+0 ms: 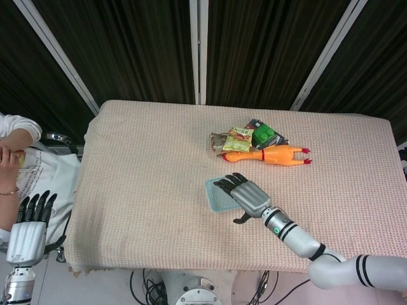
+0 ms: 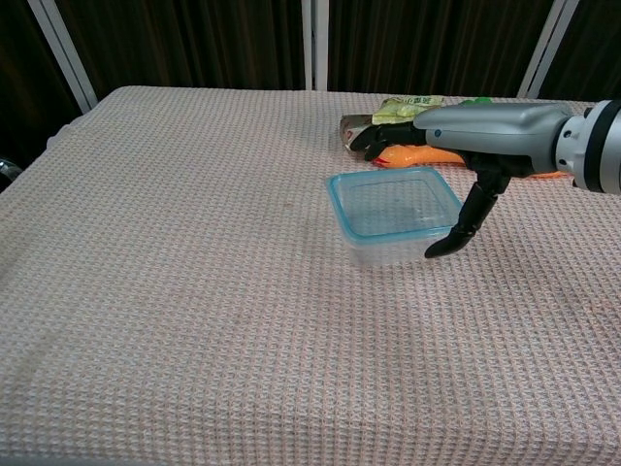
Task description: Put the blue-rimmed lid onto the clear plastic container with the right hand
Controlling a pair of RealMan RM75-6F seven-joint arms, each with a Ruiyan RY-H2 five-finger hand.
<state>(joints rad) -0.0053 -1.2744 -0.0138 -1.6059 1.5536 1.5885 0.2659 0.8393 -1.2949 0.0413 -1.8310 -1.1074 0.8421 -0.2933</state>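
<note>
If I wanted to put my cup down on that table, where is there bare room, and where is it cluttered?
The whole left part of the table, left of the lidded clear container, is bare cloth, as is the near strip in front of it. It is crowded at the far right: snack packets and a rubber chicken lie behind the container, with the right hand over it.

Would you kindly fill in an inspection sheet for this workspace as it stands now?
Surface: table covered by a pinkish waffle-weave cloth.
Job's things: lid sits on the container.
Clutter: rubber chicken, snack packets and a green item grouped at the far side.
Hands: right hand above the lid, fingers spread, holding nothing; left hand off the table's left edge, fingers apart, holding nothing.
Cables: some beneath the table's near edge.
Surroundings: dark curtains behind; a person at the left edge.
</note>
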